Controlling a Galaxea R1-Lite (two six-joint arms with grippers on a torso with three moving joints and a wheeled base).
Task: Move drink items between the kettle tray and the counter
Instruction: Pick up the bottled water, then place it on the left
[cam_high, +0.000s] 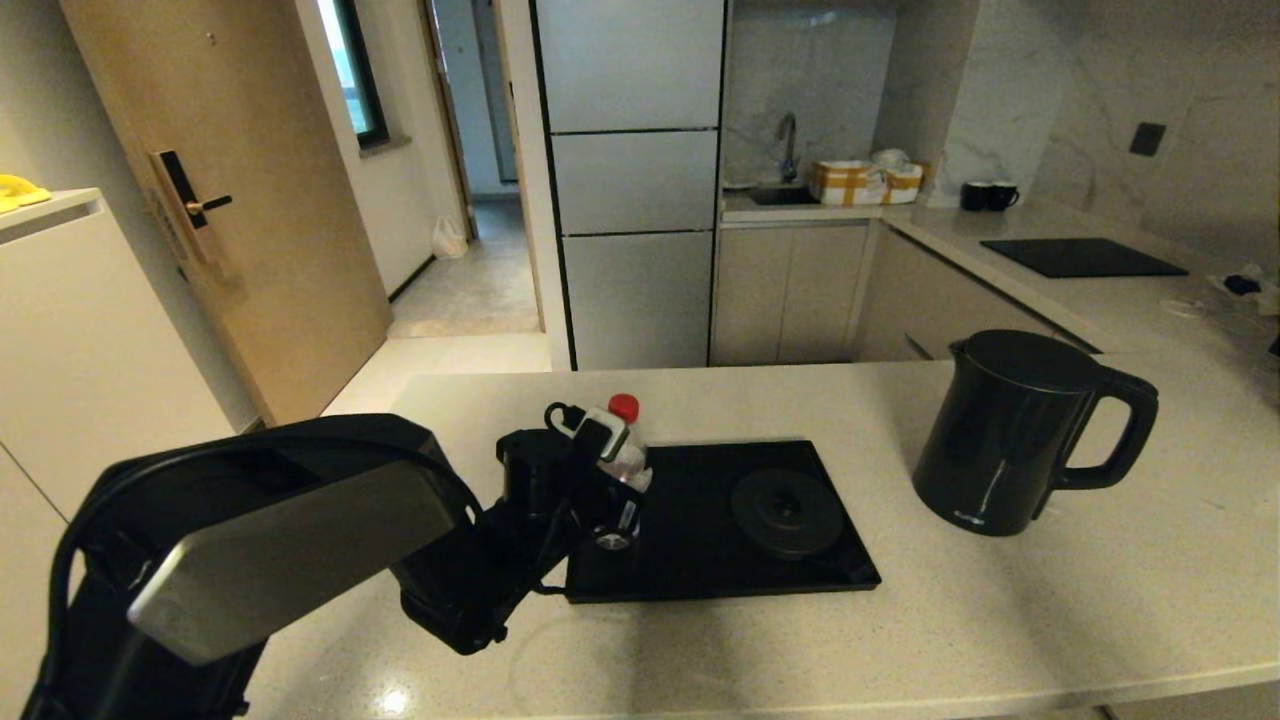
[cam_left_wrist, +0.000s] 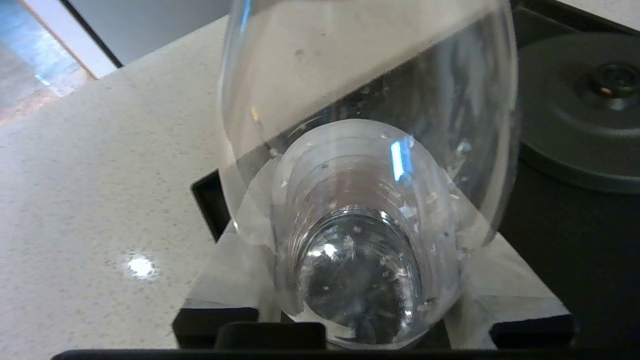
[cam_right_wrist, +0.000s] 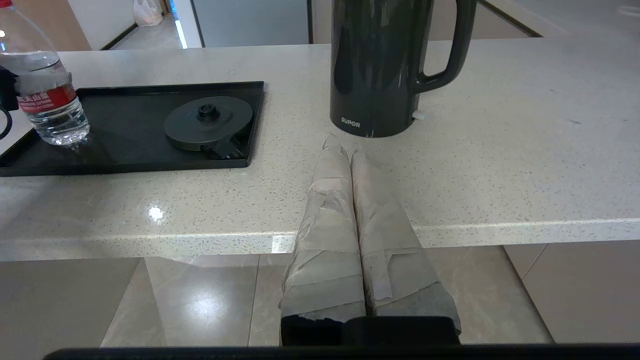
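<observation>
The clear water bottle (cam_high: 627, 452) with red cap and red label stands slightly tilted at the left end of the glossy black kettle tray (cam_high: 690, 570). My left gripper (cam_high: 608, 458) is shut on its body, with taped fingers (cam_left_wrist: 225, 272) on either side of the bottle (cam_left_wrist: 360, 200). Its base touches the tray. The round base disc (cam_high: 787, 512) is bare. The black kettle (cam_high: 1010, 435) stands on the beige counter (cam_high: 1000, 630), right of the tray. My right gripper (cam_right_wrist: 345, 146) is shut and empty, above the counter's front edge, facing the kettle (cam_right_wrist: 380, 65).
On the far counter lie a flat black cooktop panel (cam_high: 1083, 257), two small black mugs (cam_high: 988, 195) and a yellow checked basket (cam_high: 865, 182) beside a sink. Tall cabinet doors and an open doorway stand behind the counter.
</observation>
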